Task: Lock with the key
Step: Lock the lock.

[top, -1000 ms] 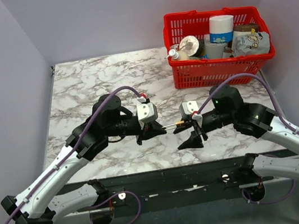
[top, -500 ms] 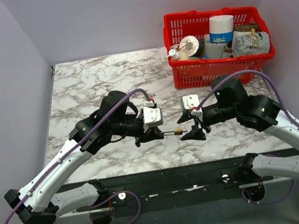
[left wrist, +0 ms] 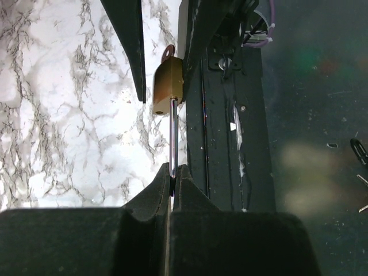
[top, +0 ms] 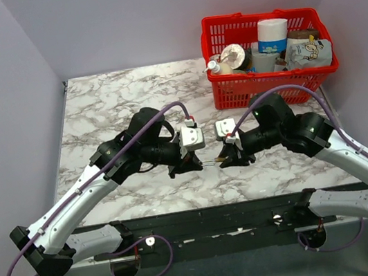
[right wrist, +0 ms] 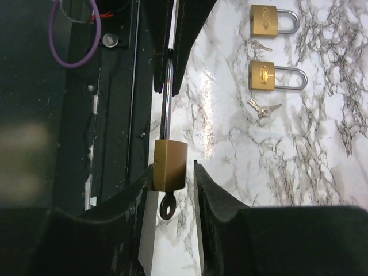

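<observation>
Marble table [top: 95, 106] — red basket [top: 267, 90], two padlocks [right wrist: 264, 22] [right wrist: 261, 76], keys [right wrist: 261, 108].

My overhead view is bright, even and sharp, with soft shadows on the marble table [top: 108, 101] under both arms. From the left wrist, glare bleaches the marble at 9 o'clock; the brass padlock [left wrist: 168, 86] is crisp, the left gripper [left wrist: 173, 172] at 6 o'clock black and blurred.

Right gripper [top: 229, 159], spread wide a second ago with one finger angled down at the table, has narrowed its jaws around the small brass padlock [right wrist: 170, 164], with a thin gap left on one side. The wrists have drawn closer. Right elbow swung nearer the basket.
</observation>
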